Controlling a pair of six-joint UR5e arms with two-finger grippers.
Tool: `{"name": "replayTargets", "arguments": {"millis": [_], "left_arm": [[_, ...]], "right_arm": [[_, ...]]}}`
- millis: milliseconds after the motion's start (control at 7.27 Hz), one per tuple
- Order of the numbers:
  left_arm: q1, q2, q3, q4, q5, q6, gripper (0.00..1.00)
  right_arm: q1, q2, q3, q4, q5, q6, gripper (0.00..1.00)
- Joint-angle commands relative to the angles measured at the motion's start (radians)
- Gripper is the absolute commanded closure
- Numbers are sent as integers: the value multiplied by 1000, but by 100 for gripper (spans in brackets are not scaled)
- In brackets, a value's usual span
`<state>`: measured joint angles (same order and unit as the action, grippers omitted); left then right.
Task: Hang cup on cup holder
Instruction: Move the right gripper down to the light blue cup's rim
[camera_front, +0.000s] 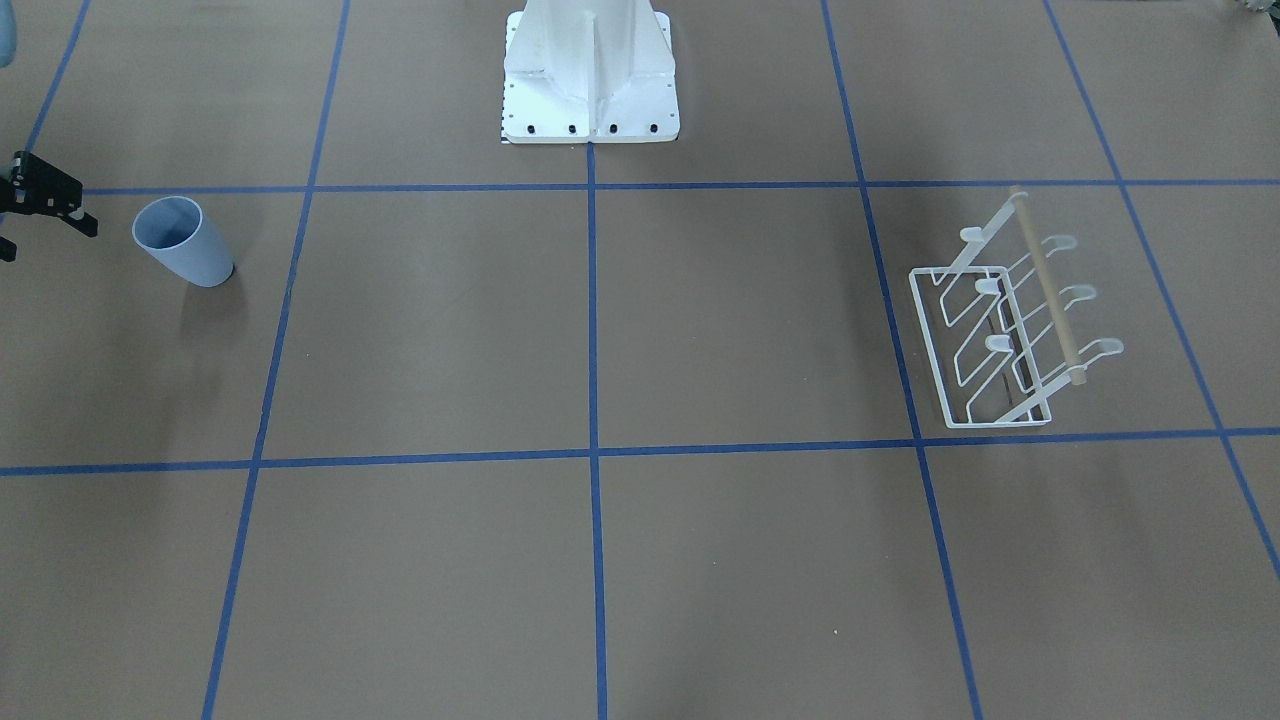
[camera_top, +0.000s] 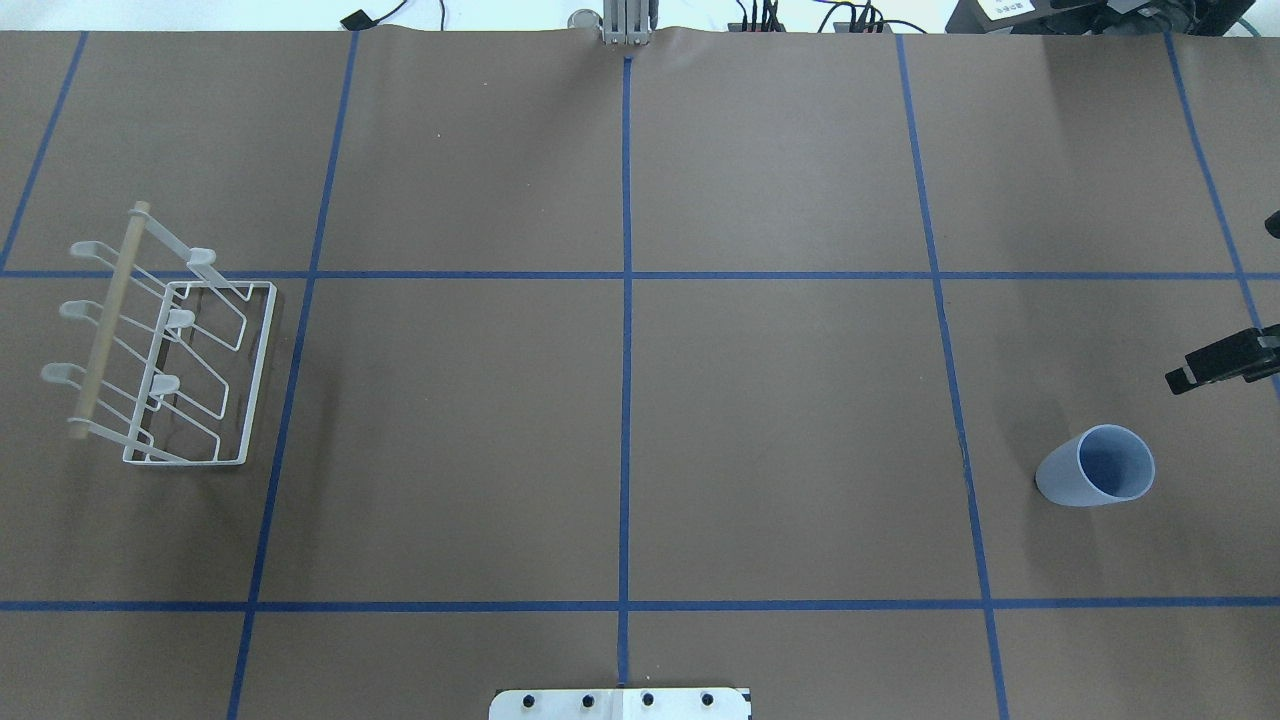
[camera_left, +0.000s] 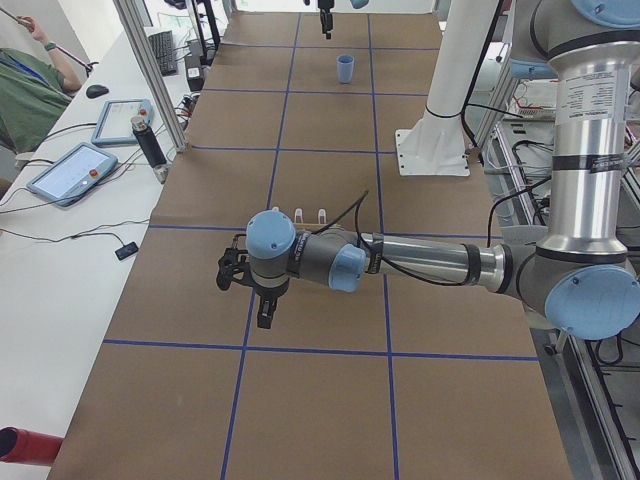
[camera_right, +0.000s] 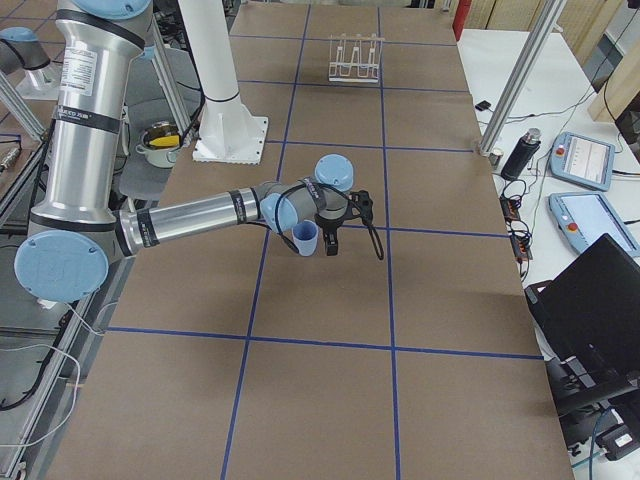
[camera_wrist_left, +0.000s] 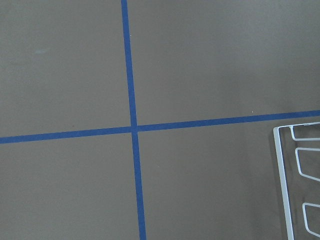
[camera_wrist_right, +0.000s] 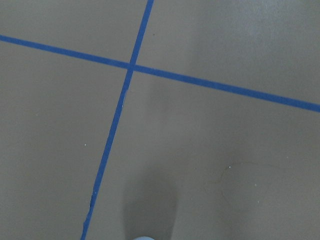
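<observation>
Light-blue tapered plastic cup (camera_top: 1095, 466) stands upright, mouth up, on the brown table (camera_top: 640, 450) at the robot's right end. The right gripper (camera_top: 1222, 300) hangs near it on the side away from the base, no contact, fingers (camera_top: 1220, 362) spread apart. White wire cup holder (camera_top: 170, 370) sits well apart at the left end. Can't tell if the left gripper (camera_left: 250, 295) is spread or closed.

You have the left arm (camera_left: 430, 262) stretched out level over the table's left end. Its wrist is bent so the left gripper (camera_left: 264, 315) points straight down, clear of the surface. The right arm (camera_right: 190, 222) reaches out the same way by the right edge, with the right gripper (camera_right: 333, 245) hanging downward. The right jaws are wide open, but you can't read the left jaw gap.
</observation>
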<state>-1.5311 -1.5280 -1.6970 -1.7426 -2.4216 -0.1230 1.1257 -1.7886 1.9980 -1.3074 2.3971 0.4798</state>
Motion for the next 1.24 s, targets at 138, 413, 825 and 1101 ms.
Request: {"name": "replayTargets", "arguments": {"millis": [138,413,825,1101], "left_arm": [[-1,2,-6,-2,-1,-21,1],[-1,2,-6,-2,-1,-20,1],[-1,0,-3,-2,-1,-20,1],[-1,0,-6,-3,-1,-20,1]], "right_arm": [[-105,-41,47,2,-51,178,0],[-196,-22,44,3,-100,226,0],[-234,-21,21,2,-116,226,0],[-251,-20,-8,3,-115,223,0]]}}
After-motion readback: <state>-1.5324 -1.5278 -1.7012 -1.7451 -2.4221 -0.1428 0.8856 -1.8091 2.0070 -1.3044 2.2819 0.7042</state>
